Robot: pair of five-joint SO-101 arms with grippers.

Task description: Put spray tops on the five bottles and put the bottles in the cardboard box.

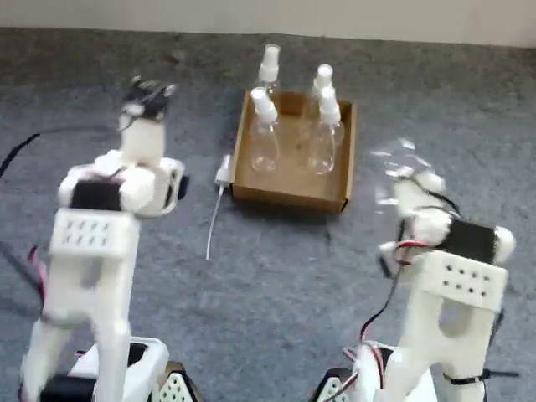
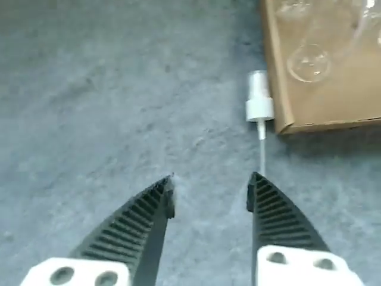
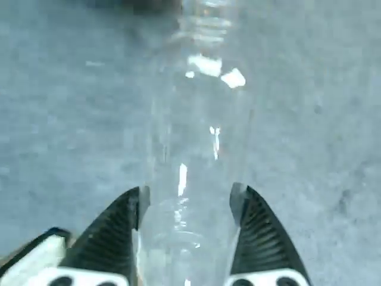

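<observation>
Fingers of the right arm (image 3: 113,238) are being pressed onto both sides of a bare-necked clear bottle (image 3: 190,149), clamping it over the bench (image 3: 59,119). The fingers of the left arm (image 2: 149,220) are being held apart above the bench, tips near the tube of a spray top (image 2: 259,104) lying just beside the cardboard box (image 2: 278,65). Four topped bottles (image 1: 265,134) are standing in the box.

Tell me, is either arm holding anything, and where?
The right gripper holds a clear bottle by its body, between its fingers. The left gripper is open and holds nothing.
</observation>
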